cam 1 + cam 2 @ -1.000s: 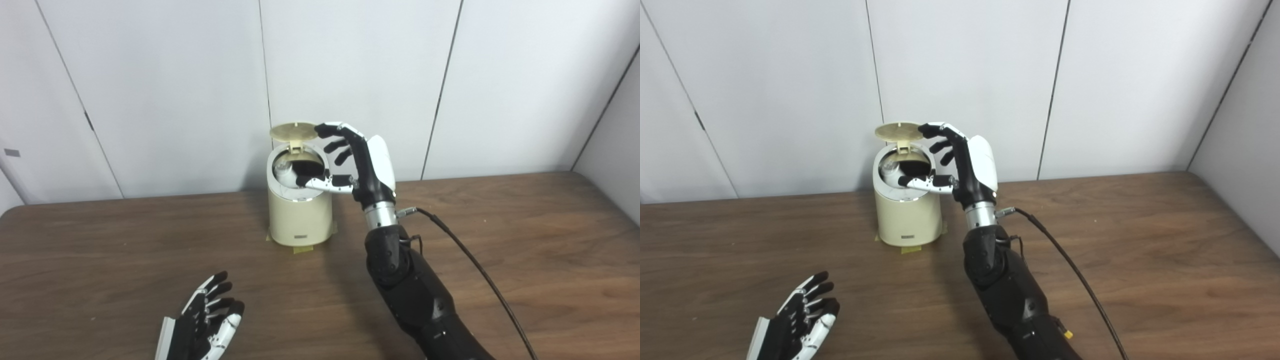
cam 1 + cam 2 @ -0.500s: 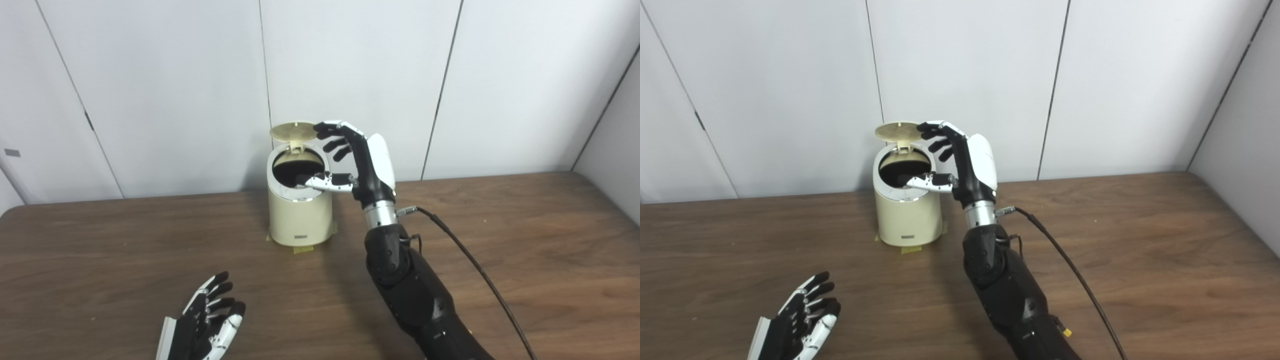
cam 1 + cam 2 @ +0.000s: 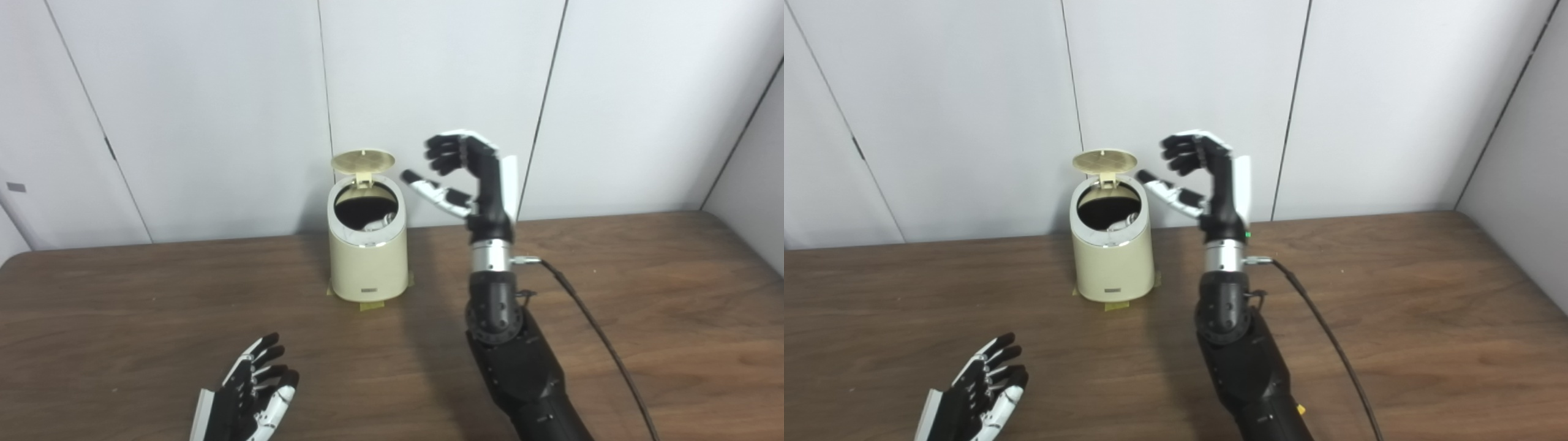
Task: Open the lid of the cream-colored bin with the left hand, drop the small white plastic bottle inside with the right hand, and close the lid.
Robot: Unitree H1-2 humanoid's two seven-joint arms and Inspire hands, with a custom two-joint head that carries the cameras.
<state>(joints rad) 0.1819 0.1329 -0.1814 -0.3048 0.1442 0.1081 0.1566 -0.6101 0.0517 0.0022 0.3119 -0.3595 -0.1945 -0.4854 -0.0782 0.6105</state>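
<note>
The cream-colored bin (image 3: 368, 260) stands at the back of the table near the wall, its round lid (image 3: 362, 160) tipped up and open. Inside the dark opening a bit of the small white bottle (image 3: 381, 224) shows near the rim. My right hand (image 3: 468, 177) is raised to the right of the bin, apart from it, fingers curled and holding nothing. My left hand (image 3: 254, 392) rests low at the front left of the table, open and empty, well away from the bin.
Yellow tape (image 3: 370, 304) marks the bin's foot on the brown table (image 3: 643, 318). A black cable (image 3: 588, 331) runs from my right wrist toward the front right. White wall panels stand close behind the bin.
The bottle dropped from my right hand into the bin. My right hand then pulled back from the opening, moving right and up. My left hand stayed still.
</note>
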